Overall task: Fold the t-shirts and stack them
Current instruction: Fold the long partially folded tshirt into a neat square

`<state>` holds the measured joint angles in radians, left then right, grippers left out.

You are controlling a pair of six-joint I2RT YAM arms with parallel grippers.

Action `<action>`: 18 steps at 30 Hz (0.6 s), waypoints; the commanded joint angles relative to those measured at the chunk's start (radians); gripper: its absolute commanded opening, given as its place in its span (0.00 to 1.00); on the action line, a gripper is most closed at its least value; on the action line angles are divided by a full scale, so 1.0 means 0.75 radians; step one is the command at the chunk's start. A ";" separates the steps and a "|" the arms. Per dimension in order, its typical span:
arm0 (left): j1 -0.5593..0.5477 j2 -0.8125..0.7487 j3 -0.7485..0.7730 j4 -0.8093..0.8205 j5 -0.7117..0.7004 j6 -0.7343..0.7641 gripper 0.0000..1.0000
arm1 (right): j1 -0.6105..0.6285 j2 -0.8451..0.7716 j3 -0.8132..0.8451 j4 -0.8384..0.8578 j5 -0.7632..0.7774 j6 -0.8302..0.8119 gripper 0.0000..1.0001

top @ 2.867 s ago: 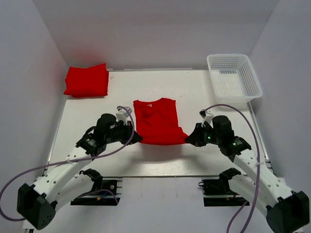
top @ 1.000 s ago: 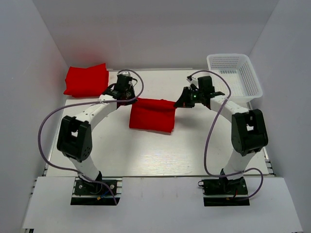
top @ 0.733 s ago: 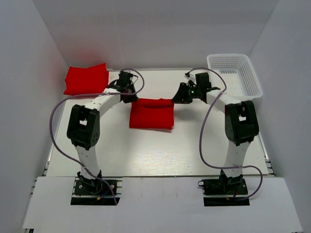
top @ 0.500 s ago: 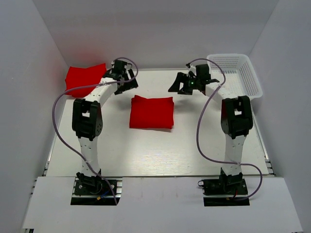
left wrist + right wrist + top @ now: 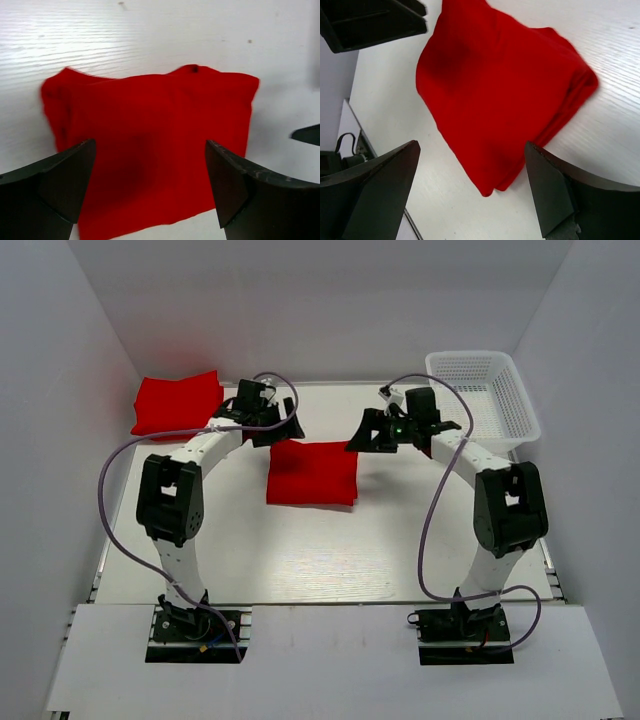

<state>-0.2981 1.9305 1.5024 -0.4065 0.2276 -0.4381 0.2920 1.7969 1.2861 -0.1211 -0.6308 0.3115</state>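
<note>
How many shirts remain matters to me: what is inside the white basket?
Nothing shows inside the basket, only its white mesh floor and no red fabric. The strip just behind its near wall is hidden from this view.

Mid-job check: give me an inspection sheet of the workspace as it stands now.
Surface: white table, a few small specks.
Job's things: folded shirt at mid-table, held by neither gripper; stack of red shirts in the far-left corner.
Clutter: white basket at the far-right corner, nothing in it.
Grippers: left gripper and right gripper open, above the folded shirt's far corners.
Cables: purple cables loop beside each arm, off the shirts.
Surroundings: plain white walls; nothing else seen.
</note>
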 commanded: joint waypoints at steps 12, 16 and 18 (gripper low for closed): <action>0.027 0.298 0.126 0.018 -0.015 0.009 1.00 | 0.042 0.473 0.263 0.278 -0.208 0.188 0.90; 0.041 0.332 0.077 0.018 -0.027 0.028 1.00 | 0.038 0.572 0.249 0.307 -0.111 0.241 0.90; 0.054 0.332 0.018 0.035 -0.027 0.028 1.00 | 0.034 0.584 0.210 0.307 -0.069 0.249 0.90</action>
<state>-0.2825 2.1674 1.5848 -0.3405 0.2718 -0.4374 0.3260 2.2097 1.4559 0.0940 -0.7593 0.4782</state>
